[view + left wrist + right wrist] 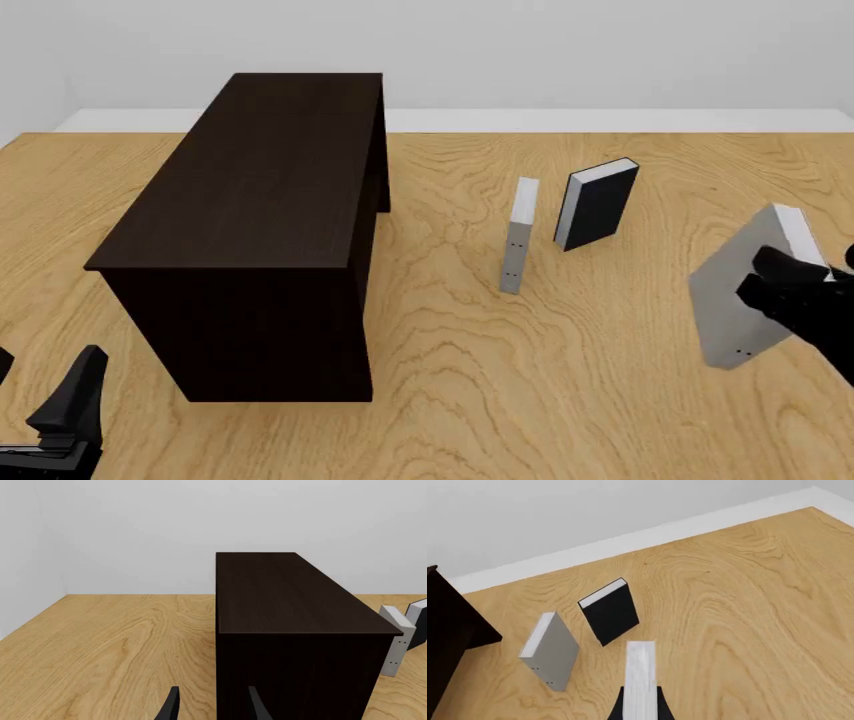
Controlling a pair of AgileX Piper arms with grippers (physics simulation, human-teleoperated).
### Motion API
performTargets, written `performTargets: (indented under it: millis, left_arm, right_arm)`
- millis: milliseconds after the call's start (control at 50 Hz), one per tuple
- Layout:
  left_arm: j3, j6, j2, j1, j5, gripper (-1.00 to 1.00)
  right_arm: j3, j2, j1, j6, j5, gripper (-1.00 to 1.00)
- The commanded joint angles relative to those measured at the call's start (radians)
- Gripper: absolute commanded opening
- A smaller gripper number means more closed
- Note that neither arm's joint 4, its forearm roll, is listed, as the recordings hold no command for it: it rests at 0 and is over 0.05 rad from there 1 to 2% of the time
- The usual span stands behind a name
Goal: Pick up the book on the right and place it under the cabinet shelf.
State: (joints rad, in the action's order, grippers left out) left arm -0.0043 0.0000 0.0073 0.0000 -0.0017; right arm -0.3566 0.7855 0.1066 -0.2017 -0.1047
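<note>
The light grey book [731, 300] is at the far right of the front view, tilted, and seems held off the table. My right gripper [790, 283] is shut on it. In the right wrist view the book's white page edges [640, 670] stand between the two fingers of the right gripper [640, 702]. The very dark cabinet shelf [254, 230] stands left of centre; it also shows in the left wrist view [293, 625] and the right wrist view [447, 635]. My left gripper [43, 392] is open and empty near the table's front left, just before the cabinet's near end [213, 696].
A slim grey-and-white book [518, 235] stands upright between the cabinet and the held book, with a black book [597, 205] just behind it. Both show in the right wrist view. The wooden table [534, 390] ends at a white wall behind.
</note>
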Motion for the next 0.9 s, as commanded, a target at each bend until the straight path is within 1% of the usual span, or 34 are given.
performTargets:
  millis: [20, 40, 120, 140, 160, 220, 240, 300, 320, 340, 440, 660, 720, 740, 780, 820, 900]
  left_arm:
    - [0.000, 0.000, 0.000, 0.000, 0.000, 1.00]
    - [0.000, 0.000, 0.000, 0.000, 0.000, 1.00]
    - [0.000, 0.000, 0.000, 0.000, 0.000, 1.00]
    - [0.000, 0.000, 0.000, 0.000, 0.000, 1.00]
    - [0.000, 0.000, 0.000, 0.000, 0.000, 1.00]
    - [0.000, 0.000, 0.000, 0.000, 0.000, 1.00]
    - [0.000, 0.000, 0.000, 0.000, 0.000, 1.00]
    - [0.000, 0.000, 0.000, 0.000, 0.000, 1.00]
    - [0.000, 0.000, 0.000, 0.000, 0.000, 1.00]
    - [0.000, 0.000, 0.000, 0.000, 0.000, 1.00]
    - [0.000, 0.000, 0.000, 0.000, 0.000, 1.00]
    - [0.000, 0.000, 0.000, 0.000, 0.000, 1.00]
    - [0.000, 0.000, 0.000, 0.000, 0.000, 1.00]
    - [0.000, 0.000, 0.000, 0.000, 0.000, 1.00]
    - [0.000, 0.000, 0.000, 0.000, 0.000, 1.00]
    - [0.000, 0.000, 0.000, 0.000, 0.000, 1.00]
    - [0.000, 0.000, 0.000, 0.000, 0.000, 1.00]
  right_arm:
    - [-0.019, 0.052, -0.072, -0.172, -0.088, -1.00]
    - [-0.019, 0.061, -0.074, -0.174, -0.099, -1.00]
    - [-0.003, 0.122, -0.096, -0.247, -0.171, -1.00]
    - [0.004, 0.142, -0.106, -0.273, -0.194, -1.00]
    - [0.008, 0.154, -0.107, -0.280, -0.213, -1.00]
    - [0.017, 0.192, -0.132, -0.332, -0.263, -1.00]
    - [0.023, 0.216, -0.152, -0.360, -0.291, -1.00]
    - [0.027, 0.250, -0.170, -0.396, -0.325, -1.00]
    - [0.032, 0.275, -0.189, -0.427, -0.353, -1.00]
    - [0.034, 0.291, -0.197, -0.443, -0.369, -1.00]
    - [0.038, 0.351, -0.232, -0.506, -0.427, -1.00]
    - [0.052, 0.453, -0.294, -0.589, -0.530, -1.00]
    - [0.047, 0.464, -0.296, -0.588, -0.535, -1.00]
    - [0.053, 0.479, -0.308, -0.606, -0.554, -1.00]
    - [0.051, 0.494, -0.308, -0.607, -0.565, -1.00]
    - [0.055, 0.515, -0.323, -0.626, -0.588, -1.00]
    - [0.051, 0.541, -0.338, -0.632, -0.605, -1.00]
